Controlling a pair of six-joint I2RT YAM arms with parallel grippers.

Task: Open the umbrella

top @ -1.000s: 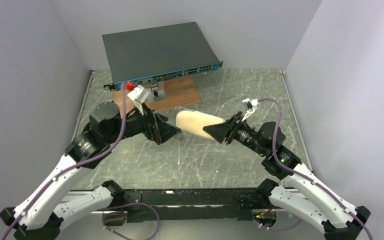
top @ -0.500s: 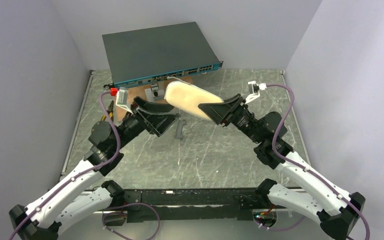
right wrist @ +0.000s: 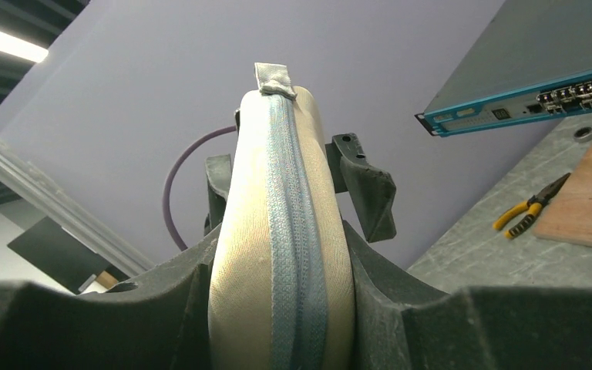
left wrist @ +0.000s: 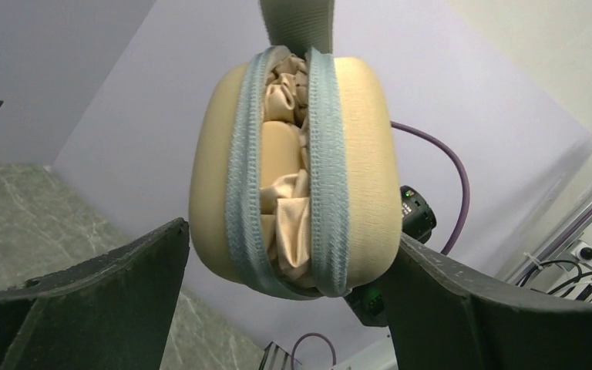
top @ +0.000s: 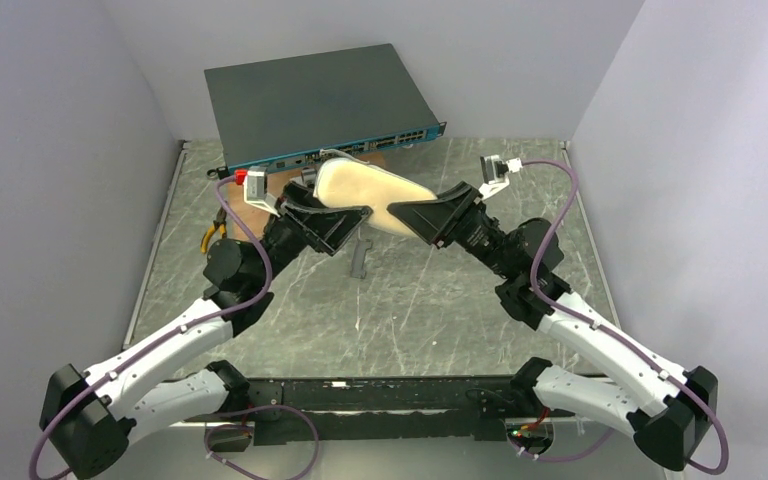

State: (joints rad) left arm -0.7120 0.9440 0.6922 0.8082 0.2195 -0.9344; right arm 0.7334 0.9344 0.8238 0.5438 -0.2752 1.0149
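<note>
A cream oblong zip case (top: 360, 192) hangs in the air above the table's far middle. My right gripper (top: 412, 215) is shut on its right end; in the right wrist view both fingers press the case (right wrist: 243, 231) beside its closed blue-grey zip. My left gripper (top: 345, 222) is open, its fingers on either side of the case's left end. In the left wrist view the zip gapes at that end and folded cream-beige umbrella fabric (left wrist: 285, 200) shows inside the shell (left wrist: 366, 154). The left finger stands just clear; the right finger (left wrist: 447, 301) is at the shell. The shaft and handle are hidden.
A dark network switch (top: 310, 100) stands propped at the back. Below it lies a wooden board (right wrist: 586, 200). Yellow-handled pliers (top: 210, 235) lie at the left, also in the right wrist view (right wrist: 528, 212). A small grey part (top: 360, 258) lies on the marbled table under the case.
The right gripper has lifted the case up and toward the back. The left arm has risen with it, and its open fingers have come around the case's left end.
</note>
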